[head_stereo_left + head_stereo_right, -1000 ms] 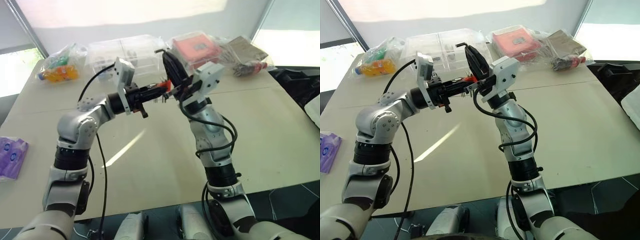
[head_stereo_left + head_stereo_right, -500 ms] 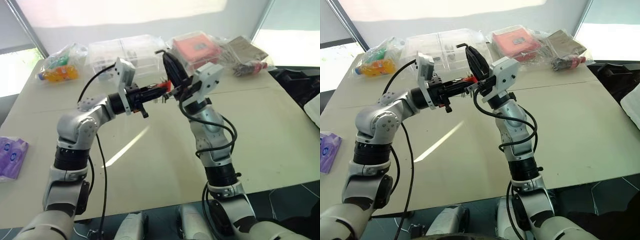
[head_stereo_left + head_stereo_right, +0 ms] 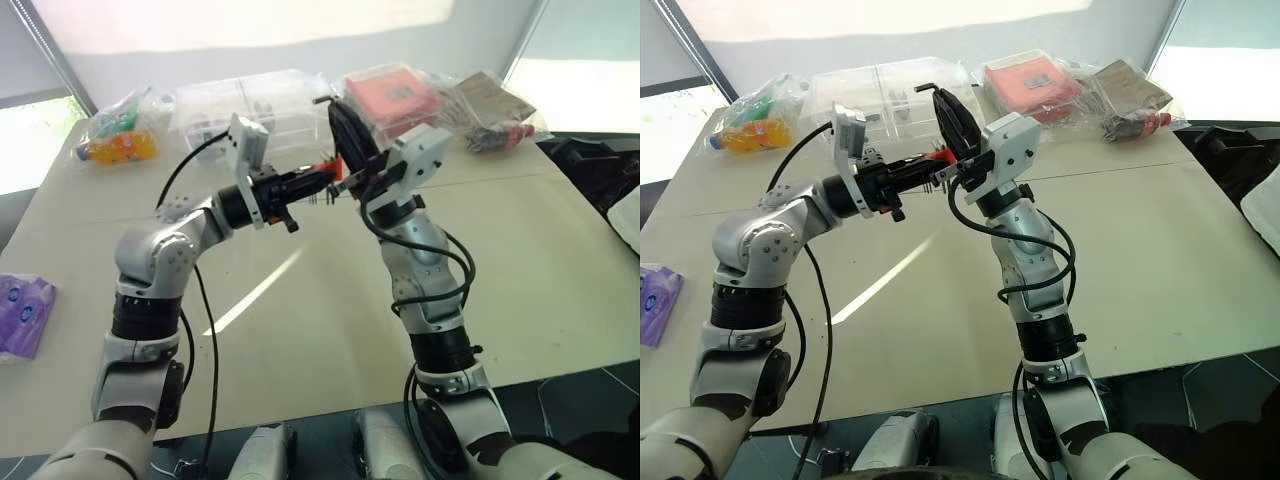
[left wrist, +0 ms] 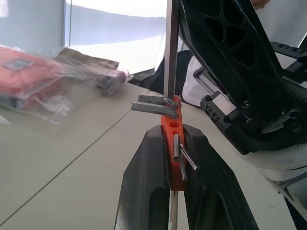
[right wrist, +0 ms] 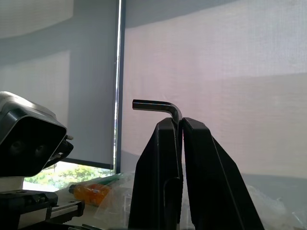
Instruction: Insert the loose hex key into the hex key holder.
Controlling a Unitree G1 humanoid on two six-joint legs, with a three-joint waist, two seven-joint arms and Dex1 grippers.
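Left wrist view shows the left gripper (image 4: pixel 175 163) with its jaws clamped on the hex key holder (image 4: pixel 171 143), a small red-orange block held edge-up between the two black fingers (image 4: pixel 144 187). Short dark keys stick out of the block: two bent ones lie across its far end, three smaller ones stick out at its near part. A thin straight metal rod stands upright in line with the holder, rising past its far end and showing again below it between the fingers; whether it passes through one of the holder's holes cannot be told.

In the right wrist view the right gripper (image 5: pixel 181 127) has its jaws pressed together on the loose hex key (image 5: pixel 158 106), whose short bent leg juts sideways just above the fingertips.

From the head camera, both grippers meet in mid-air above the tabletop (image 3: pixel 520 260), the left one pointing across toward the right one, which points steeply upward, with the holder just beside the right gripper's fingers.

Along the far edge of the tabletop lie a clear plastic case (image 3: pixel 255 100), a red box in a plastic bag (image 3: pixel 392 97), a bag with orange and green contents (image 3: pixel 118 138) and another wrapped packet (image 3: pixel 492 112). A purple packet (image 3: pixel 22 312) lies at the left edge.
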